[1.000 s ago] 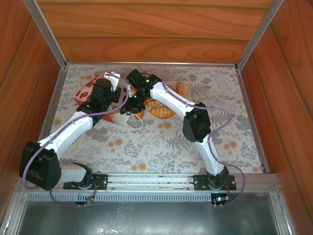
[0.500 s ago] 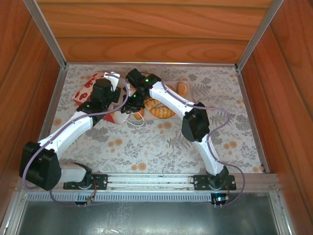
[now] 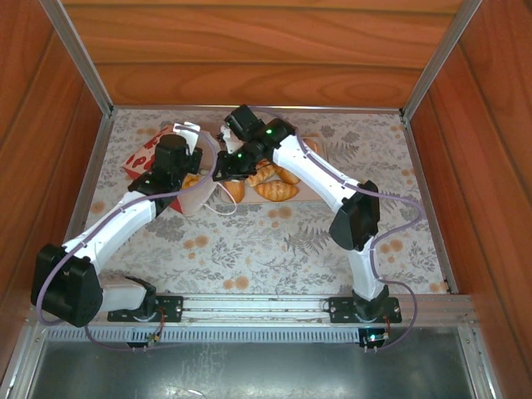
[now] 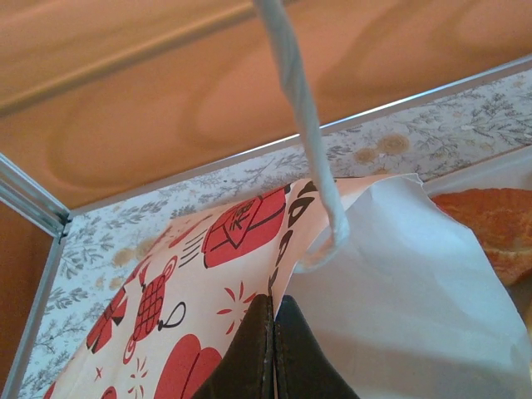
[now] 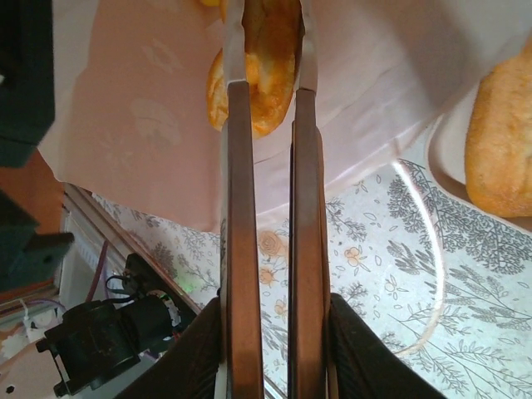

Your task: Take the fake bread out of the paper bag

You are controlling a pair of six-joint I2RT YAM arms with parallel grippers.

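The paper bag (image 3: 145, 154) is sitting upper left in the overhead view, and the left gripper (image 4: 273, 312) is pinching its edge, fingers fully together. The right gripper (image 5: 266, 21) is squeezing tongs that hold a golden bun (image 5: 268, 79) against the bag's white paper, top centre of its wrist view.

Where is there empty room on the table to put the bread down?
Bare cloth lies in front, between the fake bread and the near rail, and at the far right. Crowded at the back left, round the paper bag and bread.
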